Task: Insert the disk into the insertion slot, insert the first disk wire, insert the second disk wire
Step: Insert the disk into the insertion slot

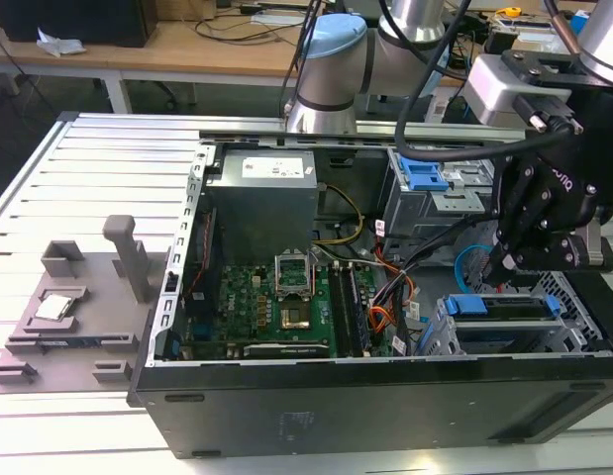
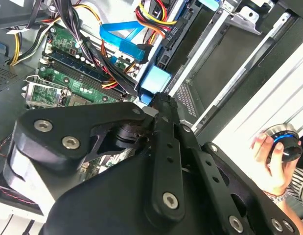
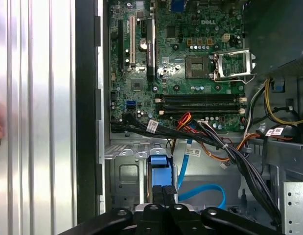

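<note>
In the exterior view the disk (image 1: 506, 307), with its bright blue carrier edge up, lies in the insertion slot (image 1: 441, 334), a low silver bay at the case's near corner on the exterior view's right. My black gripper (image 1: 500, 265) hangs just above the carrier's end. In both wrist views the fingertips (image 3: 163, 192) are pressed together with nothing between them, right at the blue carrier (image 3: 158, 165) (image 2: 156, 79). A loose blue flat wire (image 3: 206, 191) (image 2: 123, 43) curls beside the bay. A bundle of black and coloured wires (image 3: 224, 147) crosses above it.
The green motherboard (image 1: 276, 302) fills the case's middle, with a grey power supply (image 1: 261, 203) behind it. A taller cage with a blue latch (image 1: 423, 176) stands behind the bay. A grey fixture (image 1: 78, 307) lies outside on the slatted table. A person's hand (image 2: 273, 164) holds a knob.
</note>
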